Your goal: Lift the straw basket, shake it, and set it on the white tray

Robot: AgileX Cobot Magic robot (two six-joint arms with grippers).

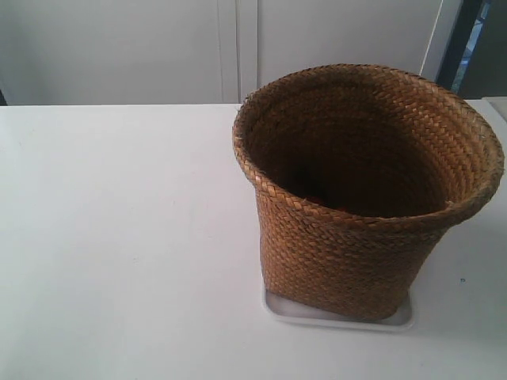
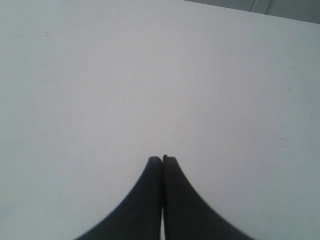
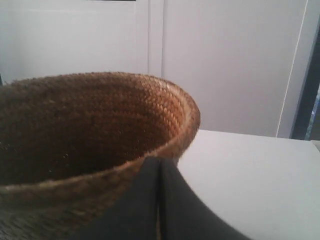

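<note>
- I see the white table (image 1: 119, 237) taking up most of the exterior view. Its surface is plain and matte.
- Pale wall panels (image 1: 111, 47) stand behind the table's far edge, with a vertical seam between them.
- The straw basket (image 1: 356, 245) stands upright toward the exterior view's right. Its flared rim is wider than its base, and the braiding looks intact all round.
- Basket interior: dark brown and in shadow. I note a small reddish patch (image 1: 317, 198) low inside, against the near wall, but it is too dim for me to say what it is. I can make out no other contents.
- The white tray (image 1: 341, 321) lies flat on the table directly under the basket. The basket's base rests on it and covers nearly all of it, so only the near rim and two rounded corners show.
- The right gripper (image 3: 160, 160) appears only in its wrist view. Its two dark fingers are pressed together with a thin seam between them, and the tips sit level with the basket's rim, on the outside. I cannot tell whether they touch the straw.
- The left gripper (image 2: 162, 159) is over bare table, with its fingers closed tip to tip and nothing between them.
</note>
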